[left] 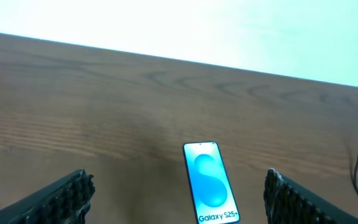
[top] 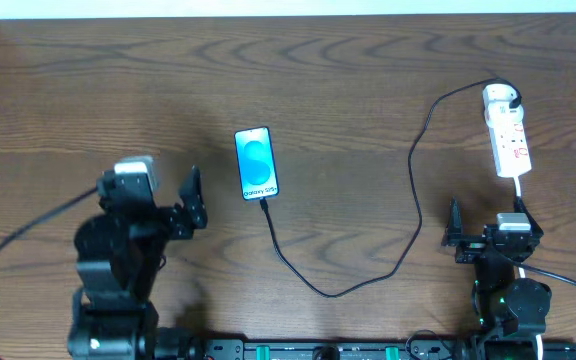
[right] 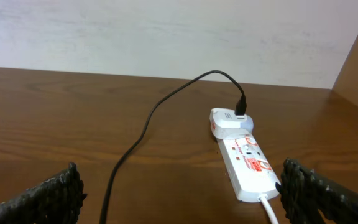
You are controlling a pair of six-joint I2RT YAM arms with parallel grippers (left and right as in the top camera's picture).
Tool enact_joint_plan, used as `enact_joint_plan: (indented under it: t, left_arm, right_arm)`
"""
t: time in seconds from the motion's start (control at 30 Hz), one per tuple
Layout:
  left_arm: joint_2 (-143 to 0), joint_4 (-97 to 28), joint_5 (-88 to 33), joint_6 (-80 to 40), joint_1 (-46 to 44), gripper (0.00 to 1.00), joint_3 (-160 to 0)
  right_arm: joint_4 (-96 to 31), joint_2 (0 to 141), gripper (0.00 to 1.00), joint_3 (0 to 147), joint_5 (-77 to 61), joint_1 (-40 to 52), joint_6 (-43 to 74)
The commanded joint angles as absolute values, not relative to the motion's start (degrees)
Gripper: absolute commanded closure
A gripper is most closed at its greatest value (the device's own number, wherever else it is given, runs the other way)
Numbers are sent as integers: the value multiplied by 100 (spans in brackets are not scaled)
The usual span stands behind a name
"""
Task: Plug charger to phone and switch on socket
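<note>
As far as can be judged from overhead, seems about half done already. Finds the phone [top: 256, 163] face up on the counter [top: 348, 60], screen lit blue-cyan. Traces the charger [top: 330, 292] from its connector tip, touching the phone's near short edge, through a loop on the robot's side of the phone, then away to the right of the phone, ending in the white plug head [right: 229, 121]. Reads that tip as plugged in, though cannot confirm a full seat: too small overhead, and cut off in the left wrist view. Places the socket [top: 508, 135] well to the right of the phone and a little farther back, with the plug head seated at its far end. Sees red marks [right: 253, 163] on the strip's top in the right wrist view, yet cannot tell the switch's state; takes that step as the one left. Notes the left gripper [left: 179, 180] released, jaws spread wide, holding nothing, just left of the phone and nearer the robot. Notes the right gripper [right: 179, 186] likewise released and empty, far to the right of the phone, with the socket ahead of it and apart from it. Expects the remaining work to fall to the right arm: reaching the socket and pressing its switch, then perhaps checking the tip at the phone.
</note>
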State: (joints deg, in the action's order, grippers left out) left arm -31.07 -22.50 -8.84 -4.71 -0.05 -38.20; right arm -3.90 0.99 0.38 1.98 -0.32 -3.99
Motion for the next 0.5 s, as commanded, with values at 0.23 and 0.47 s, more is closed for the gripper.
enact_joint_plan:
  t: [0.23,0.47]
  left_arm:
    - [-1734,-1354,-821,-405,21,11,-2453]
    - [-1160,-683,-823,-301,21,11,-1706]
  right_arm:
    - [-408,93,1,32,246,-67,-349]
    - [-408,93,1,32,246,-67,-349]
